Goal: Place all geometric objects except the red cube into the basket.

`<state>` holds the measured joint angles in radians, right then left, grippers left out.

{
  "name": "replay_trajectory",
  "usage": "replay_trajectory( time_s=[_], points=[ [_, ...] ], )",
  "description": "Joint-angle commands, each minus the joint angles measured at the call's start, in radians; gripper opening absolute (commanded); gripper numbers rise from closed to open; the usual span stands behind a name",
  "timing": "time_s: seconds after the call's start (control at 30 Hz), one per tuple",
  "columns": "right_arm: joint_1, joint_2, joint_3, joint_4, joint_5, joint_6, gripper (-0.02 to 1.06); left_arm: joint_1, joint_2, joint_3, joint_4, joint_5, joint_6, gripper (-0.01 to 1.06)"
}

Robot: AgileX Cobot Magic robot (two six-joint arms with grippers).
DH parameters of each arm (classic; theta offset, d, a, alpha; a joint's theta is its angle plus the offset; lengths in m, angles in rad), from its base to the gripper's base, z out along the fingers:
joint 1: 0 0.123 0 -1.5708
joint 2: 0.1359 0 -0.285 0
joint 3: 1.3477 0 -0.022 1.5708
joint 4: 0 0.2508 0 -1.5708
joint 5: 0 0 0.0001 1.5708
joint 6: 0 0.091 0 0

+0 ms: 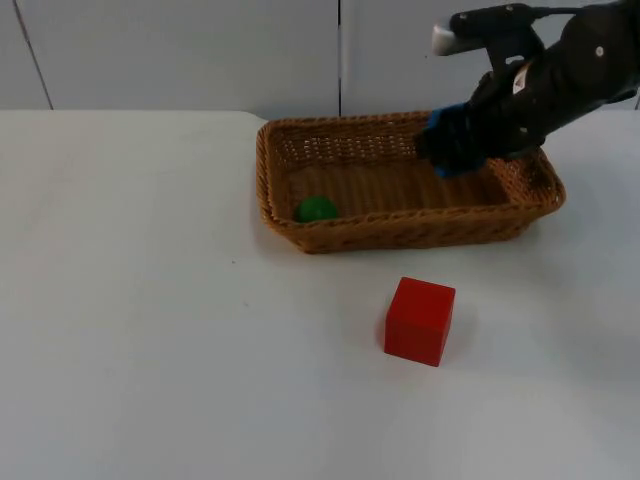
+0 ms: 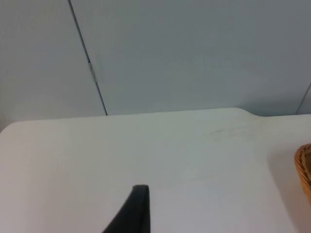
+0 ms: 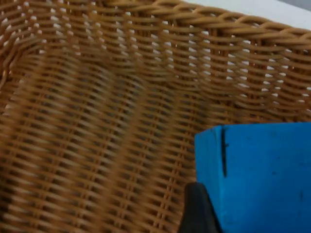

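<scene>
One blue block [image 3: 262,174] sits clenched in the right pincer [image 1: 455,145] over the basket [image 1: 300,135].

Ball [image 1: 316,209] in basket [image 1: 400,235] left end; cube [image 1: 420,320] before basket.

A plain white table top [image 1: 150,330] (smooth and matte) stretches back to a pale grey partition wall [image 1: 180,50], whose panels meet at thin dark vertical seams [image 1: 340,55] rising from the table's far edge.
</scene>
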<state>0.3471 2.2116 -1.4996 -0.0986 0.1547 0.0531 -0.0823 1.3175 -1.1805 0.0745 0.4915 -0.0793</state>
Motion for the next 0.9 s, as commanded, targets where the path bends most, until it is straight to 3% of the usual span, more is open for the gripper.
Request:
replay_trajectory(
  time_s=[0.0, 0.03, 0.07, 0.1, 0.17, 0.2, 0.3, 0.53, 0.63, 0.87],
  points=[
    [0.003, 0.004, -0.018, -0.003, -0.016, 0.011, 0.15, 0.002, -0.001, 0.005, 0.008, 0.000, -0.007, 1.03],
    [0.003, 0.004, -0.018, -0.003, -0.018, 0.011, 0.26, 0.002, -0.001, 0.005, 0.010, 0.000, -0.007, 1.03],
    [0.003, 0.004, -0.018, -0.003, -0.018, 0.011, 0.26, 0.002, -0.001, 0.005, 0.010, 0.000, -0.007, 1.03],
    [0.003, 0.004, -0.018, -0.003, -0.018, 0.011, 0.35, 0.002, -0.001, 0.005, 0.014, 0.000, -0.007, 1.03],
    [0.003, 0.004, -0.018, -0.003, -0.018, 0.011, 0.60, 0.002, -0.001, 0.005, 0.020, 0.000, -0.007, 1.03],
    [0.003, 0.004, -0.018, -0.003, -0.018, 0.011, 0.60, 0.002, -0.001, 0.005, 0.020, 0.000, -0.007, 1.03],
    [0.003, 0.001, -0.018, -0.005, -0.020, 0.004, 1.05, 0.002, -0.001, 0.005, 0.021, 0.000, -0.007, 1.03],
    [0.003, -0.091, -0.018, -0.011, 0.012, -0.012, 1.05, 0.002, -0.001, 0.005, 0.023, 0.000, -0.007, 1.03],
    [0.011, -0.248, -0.018, -0.011, 0.023, -0.082, 1.05, 0.002, -0.001, 0.005, 0.023, 0.002, -0.007, 1.03],
    [0.025, -0.551, 0.038, -0.003, 0.050, -0.087, 1.05, 0.002, -0.002, 0.005, 0.017, 0.004, -0.007, 1.03]
  ],
)
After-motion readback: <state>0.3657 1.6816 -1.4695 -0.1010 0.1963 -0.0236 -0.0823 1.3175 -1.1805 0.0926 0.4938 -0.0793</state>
